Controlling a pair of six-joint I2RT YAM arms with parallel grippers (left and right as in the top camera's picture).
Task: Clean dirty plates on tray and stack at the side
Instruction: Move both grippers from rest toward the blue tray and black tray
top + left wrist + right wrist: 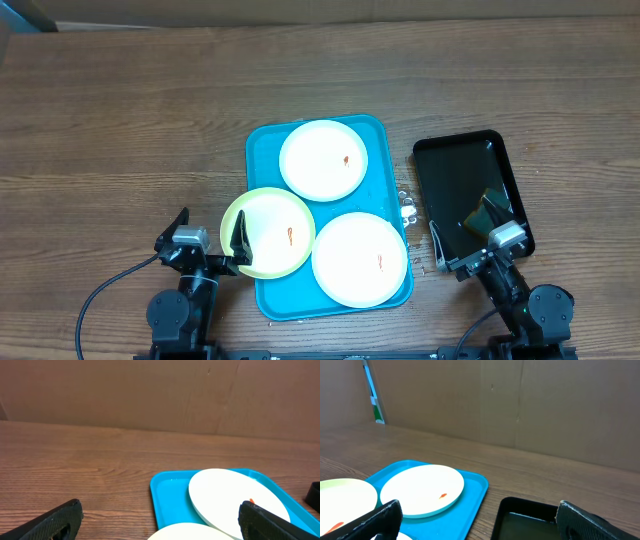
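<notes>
Wood-grain tabletop (120, 120) is stretching out under everything, and a cardboard wall (545, 405) is closing off the far side. I am taking the blue tray (262, 150) as my marker. All three plates are lying on it, each showing its red-orange smear, and none is stacked beside it yet. The far white plate (323, 160) is filling the tray's far end, and the near white plate (360, 258) is sitting at its near right corner. The pale yellow plate (268, 232) is hanging over its left rim.

I am holding my left gripper (208, 232) spread wide and empty at the tray's left rim, with one finger over the yellow plate's edge. My right gripper (466, 228) is equally wide and empty, hovering to the tray's right over the near end of the black tray (465, 160). A small glinting thing (408, 207) is lying between the two trays, and I cannot tell what it is.

I am judging that the job is only beginning, with no plate wiped or lifted. Next I am needing something to wipe with, and a sponge is showing in the black tray. The overhanging yellow plate is looking easiest to pinch by its rim.
</notes>
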